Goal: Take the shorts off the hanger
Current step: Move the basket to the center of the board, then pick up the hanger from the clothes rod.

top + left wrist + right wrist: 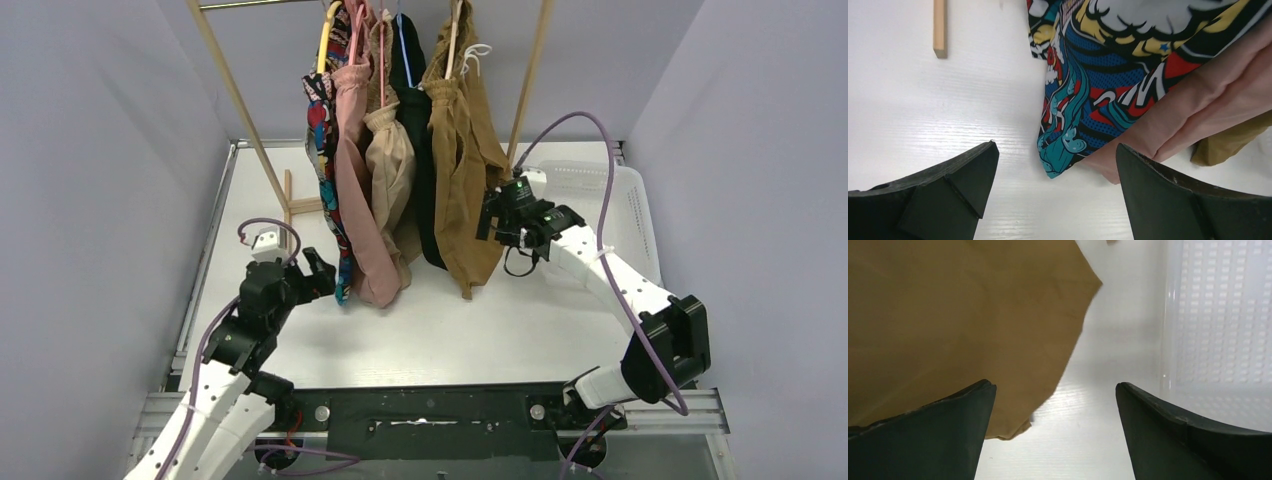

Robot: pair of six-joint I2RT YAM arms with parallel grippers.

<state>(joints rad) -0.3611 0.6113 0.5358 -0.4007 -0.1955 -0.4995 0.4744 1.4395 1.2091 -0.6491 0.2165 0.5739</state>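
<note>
Pale grey walls [90, 200] box in a smooth white table [470, 330], with a wooden rack [238, 100] at its back and a perforated white plastic basket [630, 210] on the right. Five soft shorts [400, 170] with gathered waists hang from the rack, hems near the tabletop. My left gripper [318, 272] gapes empty, the hem of the comic-print pair [1108, 65] ahead between its tips; my right gripper [488, 218] gapes empty, the edge of the tan-brown pair [958, 315] beside one finger
</note>
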